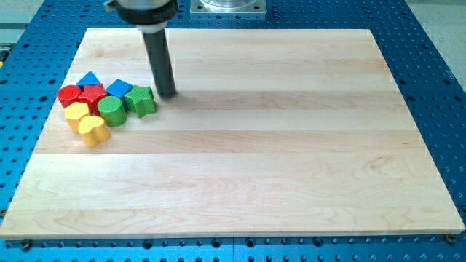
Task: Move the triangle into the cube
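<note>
My tip (167,94), a bare rod end effector with no jaws, sits just right of the green star (140,100); it should circle behind the blue triangle (89,78) and nudge it gently toward the blue cube (119,89).

no readable text, no labels, no brands, no numbers, no signs anywhere in view

The table (277,145) is pale wood with faint lengthwise grain bands, lying on a blue perforated base (437,65). The rod is dark grey to black down to my tip (167,94). The blocks: a blue triangle (89,78), blue cube (119,88), red cylinder (69,94), red star (92,94), green star (140,100), green cylinder (111,110), and two yellow blocks (76,113) (93,129).
</note>
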Controlling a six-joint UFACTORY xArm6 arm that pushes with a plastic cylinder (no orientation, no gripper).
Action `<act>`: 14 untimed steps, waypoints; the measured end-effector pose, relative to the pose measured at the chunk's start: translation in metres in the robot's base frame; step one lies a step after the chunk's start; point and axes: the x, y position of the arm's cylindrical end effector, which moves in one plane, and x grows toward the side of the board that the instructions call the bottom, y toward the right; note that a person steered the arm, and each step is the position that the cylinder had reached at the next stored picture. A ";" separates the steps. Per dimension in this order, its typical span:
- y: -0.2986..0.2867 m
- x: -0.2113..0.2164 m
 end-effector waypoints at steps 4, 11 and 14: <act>-0.170 -0.040; -0.089 0.013; -0.010 0.001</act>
